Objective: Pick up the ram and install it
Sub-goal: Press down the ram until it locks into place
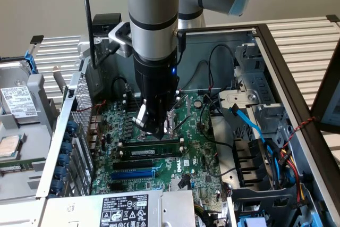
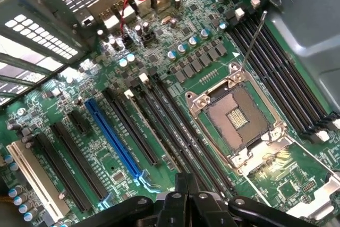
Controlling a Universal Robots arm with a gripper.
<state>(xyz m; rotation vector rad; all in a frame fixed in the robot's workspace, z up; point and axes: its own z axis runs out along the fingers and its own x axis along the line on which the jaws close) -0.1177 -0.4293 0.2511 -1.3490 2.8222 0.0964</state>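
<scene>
Item: gripper [image 1: 154,127], fingers nearly shut, nothing seen being held. The ram [image 1: 152,152] is lying seated along a black slot just beneath the fingertips, its long axis running across the exterior view, beside the blue slot [image 1: 135,174].

The gripper's [image 1: 155,126] tips are seen below its own body. The label [image 1: 124,211] print is too small to be read. The arm [image 1: 159,14] is cut off by the picture's top edge.
</scene>
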